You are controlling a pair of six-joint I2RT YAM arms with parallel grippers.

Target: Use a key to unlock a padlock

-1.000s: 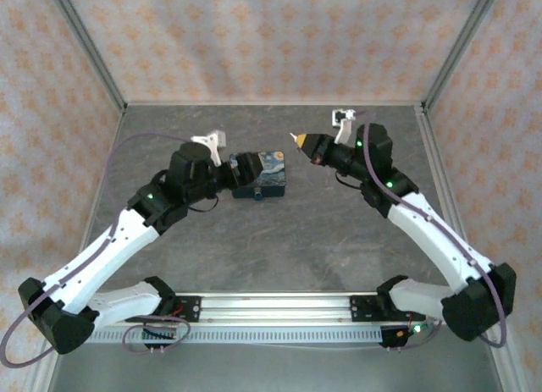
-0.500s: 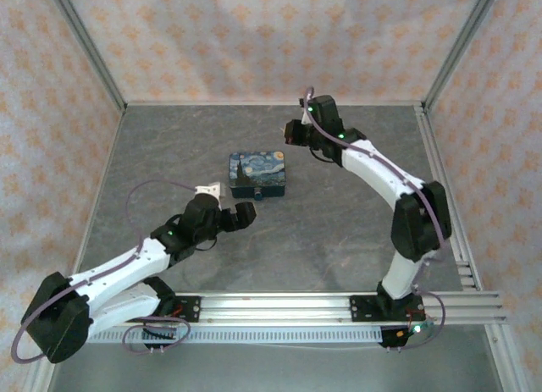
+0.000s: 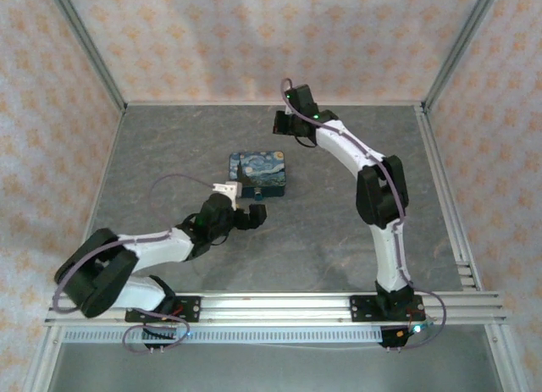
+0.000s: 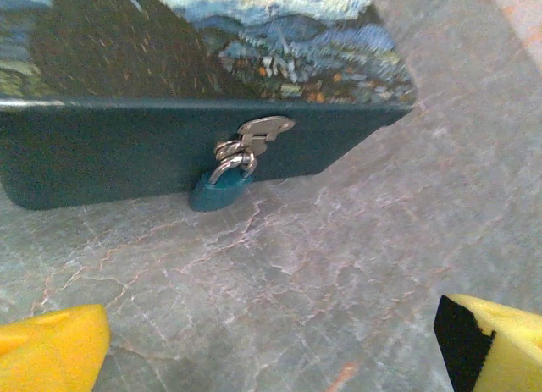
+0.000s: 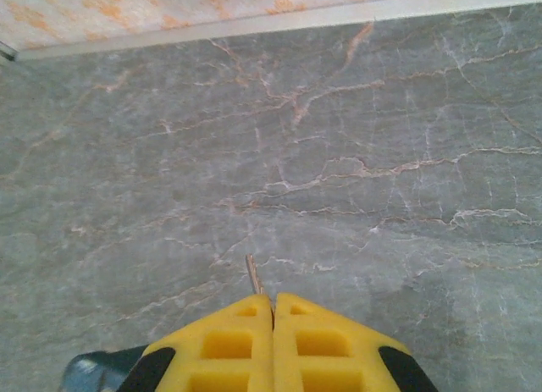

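Observation:
The padlock (image 4: 220,191) has a small teal body and a silver shackle. It hangs from the hasp on the front wall of the dark-blue painted box (image 4: 110,151), and its body touches the table. My left gripper (image 4: 271,350) is open a short way in front of it, with one yellow fingertip (image 4: 51,350) low at each side and bare table between them. From above, the left gripper (image 3: 252,212) sits just before the box (image 3: 258,172). My right gripper (image 5: 273,300) is shut on the key (image 5: 253,273), whose thin tip sticks out past the pads. It hovers over the table behind the box (image 3: 283,124).
The grey marbled table (image 3: 322,214) is closed in by patterned walls and metal posts. The back wall's edge (image 5: 254,24) is close ahead of the right gripper. A rail (image 3: 271,306) runs along the near edge by the arm bases.
The left gripper came down to just in front of the box, jaws wider. The right arm swung left and toward the back, still shut on the key.

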